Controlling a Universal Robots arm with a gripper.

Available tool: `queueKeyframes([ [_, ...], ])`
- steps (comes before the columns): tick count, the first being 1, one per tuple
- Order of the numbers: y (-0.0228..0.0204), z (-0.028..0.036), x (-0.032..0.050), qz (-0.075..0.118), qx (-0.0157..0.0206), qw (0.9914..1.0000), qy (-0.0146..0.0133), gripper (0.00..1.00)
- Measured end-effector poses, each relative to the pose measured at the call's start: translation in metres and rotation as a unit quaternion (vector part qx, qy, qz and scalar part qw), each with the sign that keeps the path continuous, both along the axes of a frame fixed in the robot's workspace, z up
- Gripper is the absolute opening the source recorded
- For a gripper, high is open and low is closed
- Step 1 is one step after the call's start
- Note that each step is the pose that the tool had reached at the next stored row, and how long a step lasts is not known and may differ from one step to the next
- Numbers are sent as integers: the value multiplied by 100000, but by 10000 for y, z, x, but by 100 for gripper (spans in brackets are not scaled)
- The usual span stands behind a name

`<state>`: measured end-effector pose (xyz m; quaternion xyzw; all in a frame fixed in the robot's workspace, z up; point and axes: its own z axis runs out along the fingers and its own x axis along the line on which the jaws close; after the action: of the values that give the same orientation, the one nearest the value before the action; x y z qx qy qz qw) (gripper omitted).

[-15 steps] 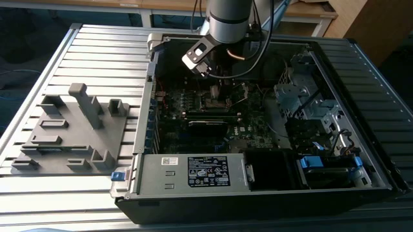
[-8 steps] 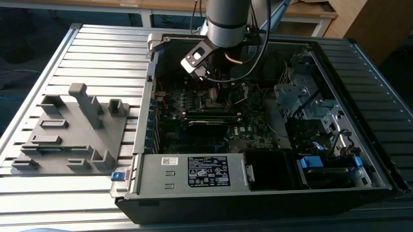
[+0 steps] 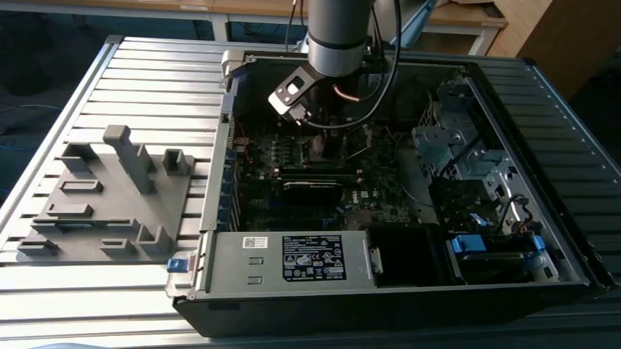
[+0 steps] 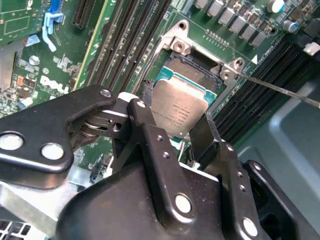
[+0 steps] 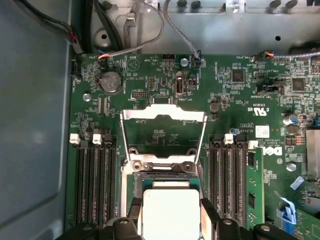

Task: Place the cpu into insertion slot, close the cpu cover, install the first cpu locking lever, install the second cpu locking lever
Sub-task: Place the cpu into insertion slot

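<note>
Black fingers [image 4: 150, 135] of the gripper [image 4: 176, 117] close on opposite edges of the cpu [image 4: 181, 102], gripping it by its sides. In both wrist views the chip's dull silver top faces the camera. It sits level over the insertion slot [image 4: 195, 64], whose dark far part stays uncovered past the chip's edge. I cannot tell whether the chip is fully seated.

From one far corner of the slot a locking lever [image 4: 280, 90] juts out as a thin metal rod, unlatched.

Just beyond the slot, in the first wrist view, the cpu cover [image 5: 164, 114] stands raised on its hinge. Its square opening frames the motherboard [image 5: 240, 100] behind it. Banks of long black memory slots [image 5: 92, 185] flank the socket on both sides.

Farther on, a round coin cell [image 5: 111, 81] lies near the board's far edge, with loose cables against the metal case wall [image 5: 210, 25].

In the exterior view the arm [image 3: 338, 29] reaches down into the far half of the open computer case [image 3: 388, 291]. The case lies on a slatted table [image 3: 145, 80]. A grey fixture plate [image 3: 107, 196] rests beside the case, toward the exterior view's left.
</note>
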<state>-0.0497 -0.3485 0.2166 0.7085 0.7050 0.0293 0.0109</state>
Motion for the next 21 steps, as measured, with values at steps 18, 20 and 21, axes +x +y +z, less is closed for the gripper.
queueKeyframes([
  [18,53,-125,-23,-763,8,99997,204,54],
  [20,53,-140,-23,-873,5,99996,239,54],
  [21,53,-144,-23,-890,1,99996,247,54],
])
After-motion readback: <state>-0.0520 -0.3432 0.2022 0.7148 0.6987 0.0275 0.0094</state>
